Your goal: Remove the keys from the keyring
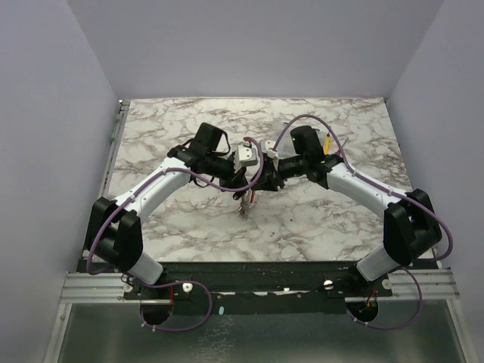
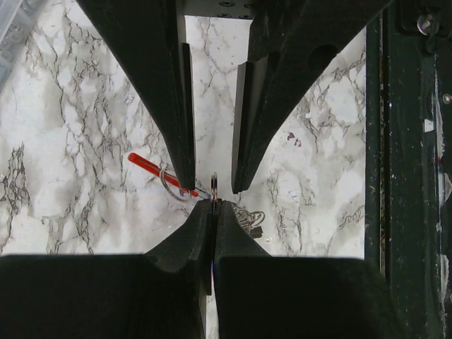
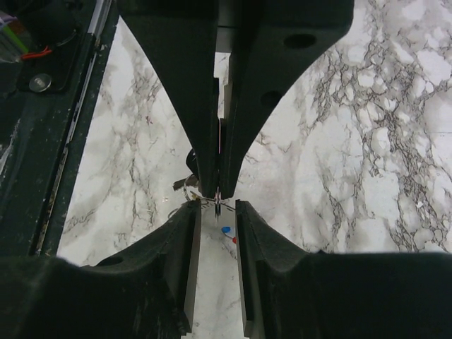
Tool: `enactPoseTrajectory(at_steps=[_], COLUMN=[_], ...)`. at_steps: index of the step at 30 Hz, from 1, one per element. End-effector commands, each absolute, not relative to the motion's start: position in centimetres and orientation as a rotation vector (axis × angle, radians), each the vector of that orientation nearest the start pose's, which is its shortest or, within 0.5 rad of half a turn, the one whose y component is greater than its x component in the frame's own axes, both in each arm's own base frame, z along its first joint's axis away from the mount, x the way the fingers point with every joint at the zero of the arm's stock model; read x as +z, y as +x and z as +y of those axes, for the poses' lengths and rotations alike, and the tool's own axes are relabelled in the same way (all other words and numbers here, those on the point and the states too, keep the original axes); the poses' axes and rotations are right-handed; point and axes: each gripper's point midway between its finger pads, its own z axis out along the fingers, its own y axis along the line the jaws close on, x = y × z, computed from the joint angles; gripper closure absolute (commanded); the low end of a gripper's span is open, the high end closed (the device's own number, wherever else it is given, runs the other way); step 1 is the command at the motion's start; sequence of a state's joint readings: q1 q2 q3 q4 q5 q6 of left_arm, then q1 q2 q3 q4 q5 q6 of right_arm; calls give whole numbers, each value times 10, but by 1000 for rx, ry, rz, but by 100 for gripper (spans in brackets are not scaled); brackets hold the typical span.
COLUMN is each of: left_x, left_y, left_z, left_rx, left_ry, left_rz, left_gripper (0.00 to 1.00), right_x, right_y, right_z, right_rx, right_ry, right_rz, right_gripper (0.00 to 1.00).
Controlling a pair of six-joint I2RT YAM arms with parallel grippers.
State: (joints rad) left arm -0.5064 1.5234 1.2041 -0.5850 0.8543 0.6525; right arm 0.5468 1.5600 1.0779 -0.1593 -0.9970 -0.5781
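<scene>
The keys (image 1: 245, 203) hang as a small bunch under the two grippers, above the middle of the marble table (image 1: 189, 227). In the left wrist view my left gripper (image 2: 213, 205) is shut on a thin silvery piece of the bunch, seen edge-on. More keys (image 2: 247, 216) and a wire ring (image 2: 169, 185) with a red tag (image 2: 145, 164) dangle beside it. My right gripper (image 3: 215, 208) is open, with its fingers (image 3: 187, 240) on either side of that piece just below the left gripper's tips (image 3: 217, 192). A blue and red tag (image 3: 227, 232) shows below.
A yellow-handled screwdriver (image 1: 327, 142) lies at the back right, behind the right arm. A dark metal rail (image 2: 402, 141) runs along the table's near edge. Grey walls close in the table on three sides.
</scene>
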Motion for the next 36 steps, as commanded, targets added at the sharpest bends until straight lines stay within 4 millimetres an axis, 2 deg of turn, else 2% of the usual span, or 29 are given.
enactPoseTrajectory(at_steps=[1, 7, 10, 12, 14, 15, 17, 19, 23, 27, 29, 36], left_x=[181, 183, 182, 182, 182, 181, 180, 179, 182, 180, 180, 175], left_y=[264, 264, 264, 264, 265, 266, 271, 278, 292, 288, 287, 283], left_z=[-282, -283, -283, -283, -283, -283, -280, -273, -254, -253, -255, -257], left_rx=[-945, -946, -946, -945, -944, -942, -914, -908, -984, -1029, -1048, -1075], left_ry=[1554, 1553, 1553, 1552, 1547, 1541, 1511, 1464, 1317, 1274, 1266, 1259], left_rz=[1653, 1651, 1654, 1657, 1664, 1674, 1716, 1752, 1796, 1796, 1787, 1758], left_gripper=[100, 100, 100, 100, 100, 97, 75, 60, 48, 41, 40, 53], right_x=[179, 172, 171, 172, 172, 173, 176, 180, 188, 188, 189, 194], right_y=[260, 262, 263, 263, 265, 266, 270, 275, 287, 285, 285, 286], right_z=[326, 326, 326, 327, 328, 328, 329, 329, 331, 333, 334, 336], right_rx=[1112, 1098, 1093, 1094, 1093, 1090, 1080, 1049, 1007, 1021, 1030, 1048], right_ry=[-1534, -1542, -1541, -1540, -1528, -1520, -1487, -1450, -1386, -1363, -1353, -1315], right_rz=[1376, 1397, 1404, 1400, 1410, 1417, 1431, 1429, 1426, 1408, 1396, 1379], right_gripper=[67, 68, 81, 96, 99, 99, 99, 100, 100, 99, 99, 99])
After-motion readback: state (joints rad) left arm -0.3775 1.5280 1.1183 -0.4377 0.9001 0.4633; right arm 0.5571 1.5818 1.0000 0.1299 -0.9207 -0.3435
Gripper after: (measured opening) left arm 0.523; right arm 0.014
